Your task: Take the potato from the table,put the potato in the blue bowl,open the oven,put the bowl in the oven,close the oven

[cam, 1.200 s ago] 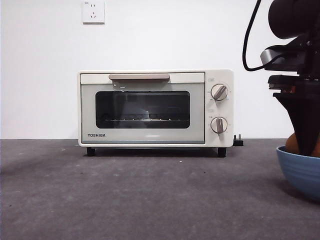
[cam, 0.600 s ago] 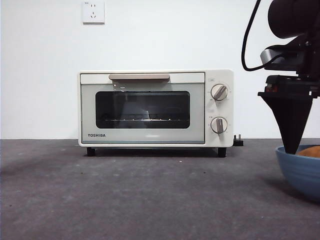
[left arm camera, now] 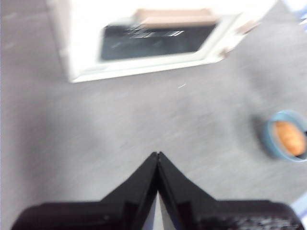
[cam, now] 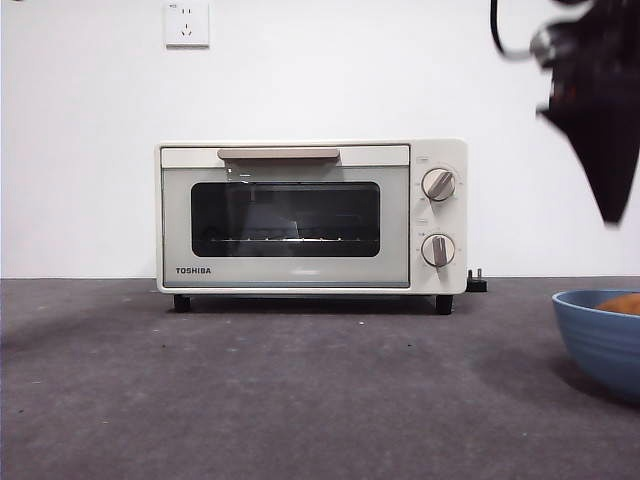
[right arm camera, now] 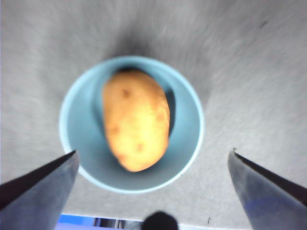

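Observation:
The orange-brown potato (right arm camera: 136, 120) lies inside the blue bowl (right arm camera: 187, 143), which stands on the table (cam: 300, 400) at the right edge of the front view. There only the potato's top (cam: 625, 303) shows over the bowl's rim (cam: 600, 335). My right gripper (right arm camera: 153, 151) hangs open well above the bowl, holding nothing; in the front view it is the dark wedge (cam: 610, 200) at the top right. The cream oven (cam: 310, 215) stands at the back with its door closed. My left gripper (left arm camera: 157, 154) is shut and empty, high over the table in front of the oven (left arm camera: 144, 38).
A wall socket (cam: 187, 22) sits on the white wall above the oven. A small black plug (cam: 477, 283) lies by the oven's right foot. Bare table lies between the oven and the bowl (left arm camera: 268, 139).
My right gripper has let go of the potato and risen out of the bowl, up and slightly right. The potato stays in the bowl. The oven has not moved.

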{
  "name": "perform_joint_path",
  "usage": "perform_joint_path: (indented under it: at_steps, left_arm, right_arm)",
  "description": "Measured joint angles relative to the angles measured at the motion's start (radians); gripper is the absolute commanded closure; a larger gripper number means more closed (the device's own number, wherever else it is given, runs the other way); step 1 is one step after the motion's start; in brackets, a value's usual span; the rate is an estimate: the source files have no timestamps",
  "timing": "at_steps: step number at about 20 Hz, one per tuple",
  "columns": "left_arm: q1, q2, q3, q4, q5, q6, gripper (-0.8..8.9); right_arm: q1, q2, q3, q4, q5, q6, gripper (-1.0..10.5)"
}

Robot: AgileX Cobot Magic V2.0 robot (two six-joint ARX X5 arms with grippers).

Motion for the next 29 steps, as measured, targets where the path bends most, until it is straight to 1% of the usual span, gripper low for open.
perform_joint_path:
  at_steps: [1,2,5,7,11,14,16,18,19,22,24,29]
  left_arm:
    - [-0.011,0.027,0.000,0.032,0.008,-0.013,8.19]
    - [-0.021,0.057,0.000,0.069,0.011,-0.023,8.19]
    - [-0.050,0.164,0.003,0.218,0.011,-0.056,8.19]
    - [-0.069,0.259,0.043,0.265,0.011,-0.069,8.19]
    - [-0.116,0.468,0.210,0.250,0.010,-0.073,8.19]
    - [-0.160,0.614,0.386,0.208,0.002,-0.061,8.19]
    - [-0.185,0.695,0.486,0.198,0.002,-0.050,8.19]
    - [-0.201,0.756,0.548,0.199,0.000,-0.047,8.19]
    - [-0.208,0.777,0.563,0.200,-0.011,-0.046,8.19]
    - [-0.226,0.833,0.585,0.205,-0.091,-0.043,8.19]
    - [-0.229,0.846,0.590,0.231,-0.095,-0.043,8.19]
    - [-0.231,0.849,0.591,0.231,-0.111,-0.043,8.19]
  right_arm:
    - [0.000,-0.031,0.024,-0.006,0.000,0.001,8.6]
    - [0.000,-0.064,0.044,-0.013,-0.003,0.001,9.7]
    - [0.000,-0.167,0.079,-0.032,-0.005,0.011,9.6]
    - [0.000,-0.239,0.085,-0.034,-0.005,0.023,9.6]
    - [0.000,-0.357,0.086,-0.071,-0.013,0.064,9.6]
    - [0.000,-0.416,0.086,-0.091,-0.055,0.091,9.6]
    - [0.000,-0.442,0.086,-0.091,-0.067,0.115,9.6]
    - [0.000,-0.457,0.086,-0.092,-0.092,0.134,9.6]
    - [0.000,-0.460,0.086,-0.092,-0.102,0.138,9.6]
    - [0.000,-0.459,0.086,-0.094,-0.111,0.147,9.6]
    - [0.000,-0.459,0.086,-0.105,-0.121,0.150,9.6]
    - [0.000,-0.459,0.086,-0.111,-0.129,0.154,9.6]
